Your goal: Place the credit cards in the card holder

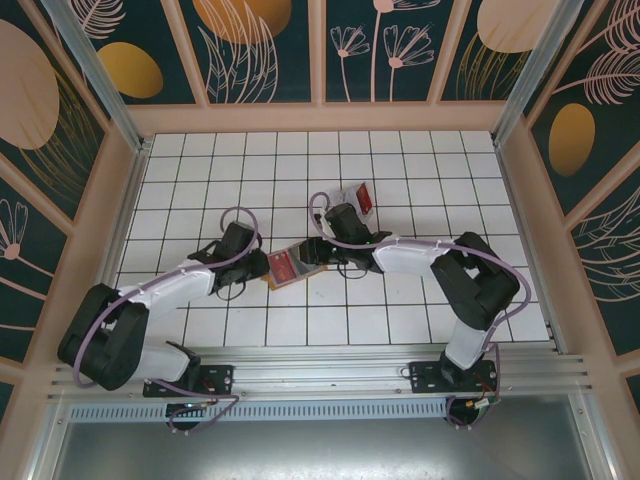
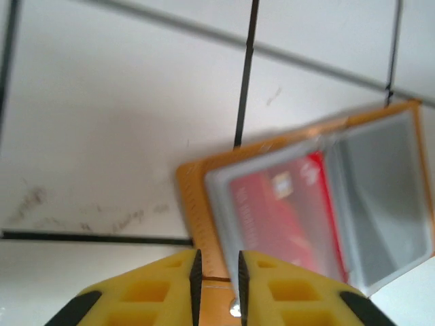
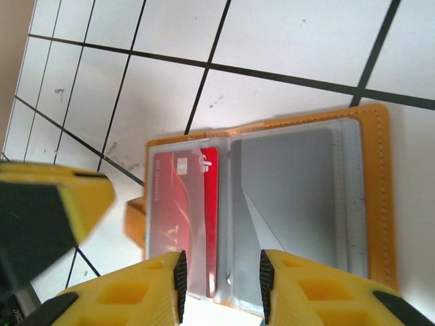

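Looking light and floppy, the card holder [image 3: 292, 197] is needing an edge pinch; right tool [image 3: 221, 261], at three o'clock, is hanging released; left tool [image 2: 217, 261], cannot tell.

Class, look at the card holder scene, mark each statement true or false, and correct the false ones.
1. The card holder lies open on the tiled table. True.
2. A red card sits in one of its clear pockets. True.
3. Every pocket in sight holds a card. False: the neighbouring pocket shows only grey lining.
4. A second red card lies on the table, farther from the arm bases than the holder. True.
5. The right gripper is pressed shut. False: its jaws stand apart, over the holder's edge.
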You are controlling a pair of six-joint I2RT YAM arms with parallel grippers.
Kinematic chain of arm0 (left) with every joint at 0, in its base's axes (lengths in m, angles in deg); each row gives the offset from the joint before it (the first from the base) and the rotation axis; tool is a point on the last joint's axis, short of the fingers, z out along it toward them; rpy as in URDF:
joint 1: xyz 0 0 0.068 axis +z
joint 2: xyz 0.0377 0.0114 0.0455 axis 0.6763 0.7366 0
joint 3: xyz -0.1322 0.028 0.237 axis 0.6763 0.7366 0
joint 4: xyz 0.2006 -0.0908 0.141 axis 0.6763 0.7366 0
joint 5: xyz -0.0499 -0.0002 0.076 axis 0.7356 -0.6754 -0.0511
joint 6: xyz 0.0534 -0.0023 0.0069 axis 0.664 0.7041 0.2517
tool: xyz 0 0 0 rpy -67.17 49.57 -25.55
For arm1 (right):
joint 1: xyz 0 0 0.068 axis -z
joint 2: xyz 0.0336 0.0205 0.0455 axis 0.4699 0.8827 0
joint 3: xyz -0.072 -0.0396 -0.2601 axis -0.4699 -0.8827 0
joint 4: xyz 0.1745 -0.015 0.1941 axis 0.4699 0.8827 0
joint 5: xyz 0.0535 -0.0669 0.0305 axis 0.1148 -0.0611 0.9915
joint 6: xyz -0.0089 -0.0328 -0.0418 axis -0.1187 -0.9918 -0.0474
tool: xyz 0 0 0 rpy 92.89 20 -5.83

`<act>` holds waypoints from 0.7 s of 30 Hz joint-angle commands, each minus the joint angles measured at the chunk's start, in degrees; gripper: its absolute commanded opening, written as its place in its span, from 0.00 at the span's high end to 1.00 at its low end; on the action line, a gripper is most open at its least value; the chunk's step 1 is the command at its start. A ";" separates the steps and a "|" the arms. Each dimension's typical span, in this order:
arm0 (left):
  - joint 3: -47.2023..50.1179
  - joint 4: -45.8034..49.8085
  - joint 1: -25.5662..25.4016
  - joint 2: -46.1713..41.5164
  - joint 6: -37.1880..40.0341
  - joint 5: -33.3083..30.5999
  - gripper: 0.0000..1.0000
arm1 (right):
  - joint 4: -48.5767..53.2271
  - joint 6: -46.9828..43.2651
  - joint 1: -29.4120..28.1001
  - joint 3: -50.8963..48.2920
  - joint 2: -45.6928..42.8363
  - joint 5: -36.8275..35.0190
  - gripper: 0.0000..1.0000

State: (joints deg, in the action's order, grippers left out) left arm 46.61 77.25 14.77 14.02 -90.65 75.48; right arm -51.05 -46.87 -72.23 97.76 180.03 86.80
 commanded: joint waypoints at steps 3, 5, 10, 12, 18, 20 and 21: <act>-6.43 3.80 3.50 1.93 5.41 -3.32 0.66 | 1.97 0.05 0.18 -4.73 -1.81 0.33 0.68; -8.37 3.41 4.10 4.44 6.80 -4.36 0.67 | 0.97 0.92 -0.08 -6.58 -2.01 0.73 0.71; -10.31 0.56 4.24 12.09 8.76 -1.68 0.77 | -0.53 2.45 -0.35 -9.01 -0.75 -0.94 0.76; -9.74 -0.08 4.24 14.42 8.94 0.29 0.80 | -0.88 2.41 -0.35 -8.53 0.17 -2.03 0.77; -1.67 -2.71 4.19 11.47 7.11 3.30 0.87 | 2.33 -0.71 0.25 -0.41 6.14 -6.30 0.78; 1.22 -3.70 4.10 9.80 5.79 6.02 0.87 | 2.74 -1.53 0.82 2.66 8.60 -5.84 0.78; 2.41 -3.69 3.81 8.81 5.17 6.89 0.86 | 2.67 -1.86 1.16 4.31 9.82 -5.34 0.78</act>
State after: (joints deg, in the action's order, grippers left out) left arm 45.39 73.31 19.03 24.81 -83.66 77.49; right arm -49.50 -46.61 -71.88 98.00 186.53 82.98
